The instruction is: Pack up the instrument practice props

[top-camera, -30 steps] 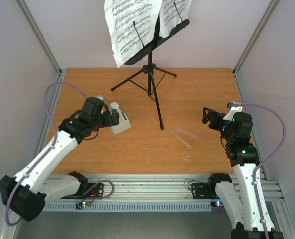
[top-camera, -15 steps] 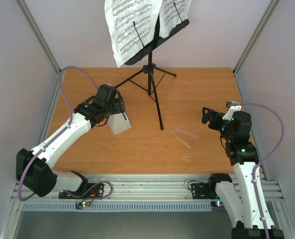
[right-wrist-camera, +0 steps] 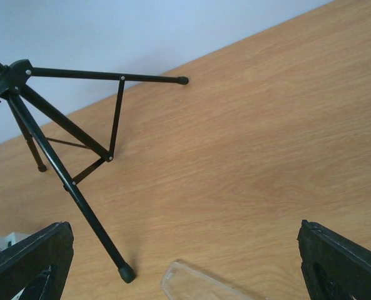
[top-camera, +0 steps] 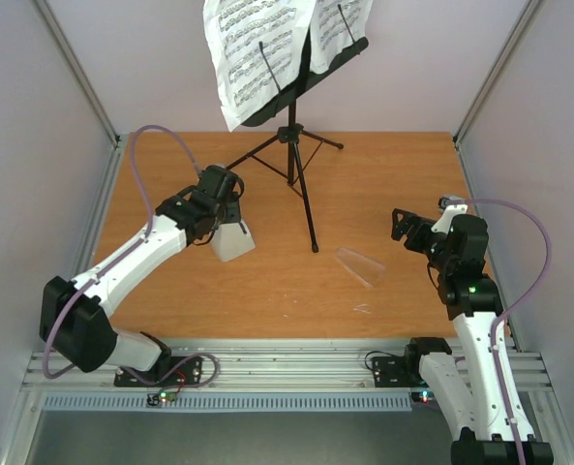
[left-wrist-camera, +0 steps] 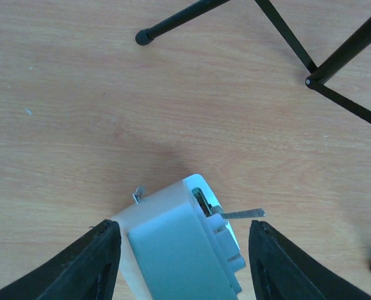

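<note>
The black tripod music stand point(top-camera: 296, 155) stands at the back middle, with white sheet-music pages point(top-camera: 253, 58) on its desk. The pale grey metronome point(top-camera: 233, 244) lies on the table left of the stand's front leg. My left gripper point(top-camera: 230, 215) is open right over its far end. In the left wrist view the metronome point(left-wrist-camera: 172, 250) sits between the spread fingers point(left-wrist-camera: 91, 265), and its thin metal rod point(left-wrist-camera: 241, 214) sticks out to the right. The clear plastic cover point(top-camera: 361, 266) lies flat at centre right. My right gripper point(top-camera: 412, 231) is open and empty, to the right of the cover point(right-wrist-camera: 194, 284).
The tripod legs point(left-wrist-camera: 335, 59) spread across the table just beyond the metronome, and one foot point(right-wrist-camera: 126, 273) rests close to the clear cover. Grey walls and metal frame posts point(top-camera: 83, 77) close in the table on three sides.
My left arm has swung forward and to the right, bringing its open gripper from the metronome's left side to over it. The right arm has barely moved.
</note>
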Motion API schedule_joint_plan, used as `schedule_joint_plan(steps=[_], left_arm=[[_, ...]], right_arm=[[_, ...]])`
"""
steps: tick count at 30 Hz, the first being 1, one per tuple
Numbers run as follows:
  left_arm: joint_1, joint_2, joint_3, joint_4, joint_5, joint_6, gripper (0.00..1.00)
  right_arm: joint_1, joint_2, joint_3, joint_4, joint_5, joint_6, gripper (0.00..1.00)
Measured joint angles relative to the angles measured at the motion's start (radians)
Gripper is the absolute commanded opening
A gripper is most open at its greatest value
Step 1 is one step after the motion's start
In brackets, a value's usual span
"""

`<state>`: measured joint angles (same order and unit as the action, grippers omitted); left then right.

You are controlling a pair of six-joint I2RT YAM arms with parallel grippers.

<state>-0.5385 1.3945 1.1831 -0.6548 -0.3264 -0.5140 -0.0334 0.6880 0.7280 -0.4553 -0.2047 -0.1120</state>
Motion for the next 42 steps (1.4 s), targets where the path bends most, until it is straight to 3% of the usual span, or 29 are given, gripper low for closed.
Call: schedule_joint_plan(steps=[15, 31, 35, 38, 42], left_arm=[[0.000, 0.019, 0.000, 0.013, 0.002, 0.095, 0.37], [-0.021, 0.045, -0.015, 0.153, 0.292, 0.456, 0.37], [-0.029, 0.050, -0.014, 0.167, 0.317, 0.506, 0.51], [-0.030, 0.050, -0.016, 0.165, 0.330, 0.522, 0.72], [-0.036, 0.039, -0.035, 0.159, 0.343, 0.525, 0.91]], right_arm=[[0.000, 0.017, -0.002, 0.008, -0.015, 0.000, 0.98], [0.000, 0.045, -0.002, 0.023, -0.070, -0.002, 0.99], [0.000, 0.056, -0.002, 0.024, -0.095, -0.006, 0.99], [0.000, 0.071, -0.002, 0.029, -0.124, -0.013, 0.98], [0.000, 0.105, -0.002, 0.030, -0.167, -0.022, 0.99]])
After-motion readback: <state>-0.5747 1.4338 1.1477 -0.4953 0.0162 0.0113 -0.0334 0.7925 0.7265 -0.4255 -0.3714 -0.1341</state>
